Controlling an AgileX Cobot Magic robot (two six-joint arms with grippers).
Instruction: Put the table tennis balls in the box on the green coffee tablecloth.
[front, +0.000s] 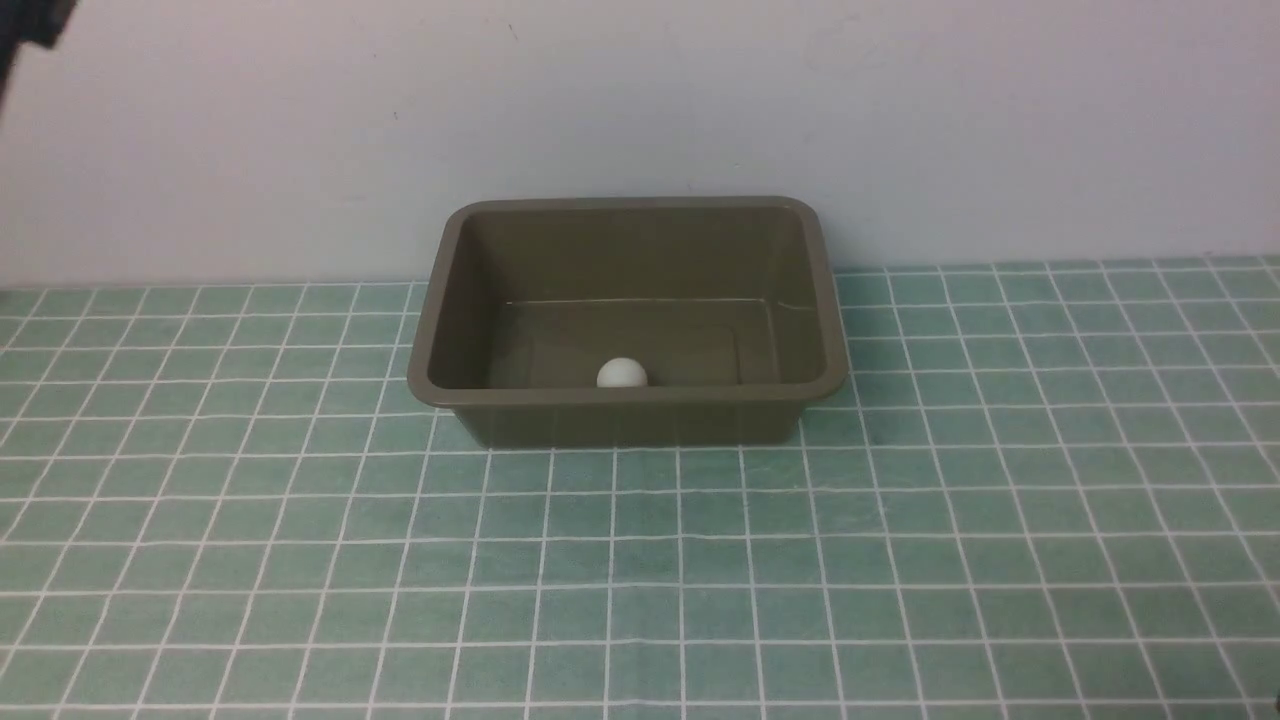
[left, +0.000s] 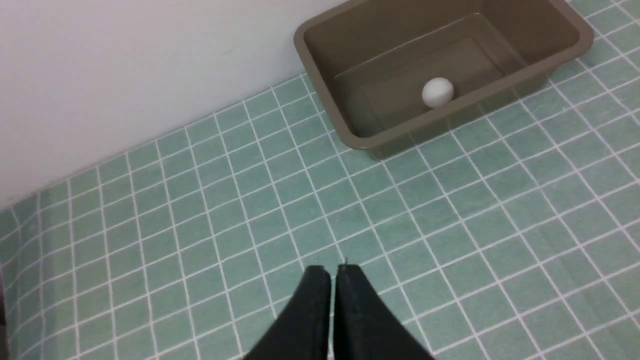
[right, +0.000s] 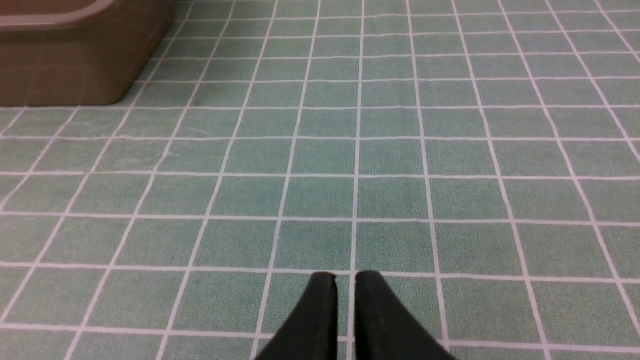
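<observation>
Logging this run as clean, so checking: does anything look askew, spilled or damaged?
Nothing stands out. The box sits flat and upright on the tablecloth, the ball rests inside it by the near wall, and the left gripper and right gripper are shut, empty and away from the box.

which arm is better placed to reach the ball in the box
Probably left: the left gripper, shut, faces the box with the ball in its view. The right gripper, also shut, sees only the box's outer corner.
</observation>
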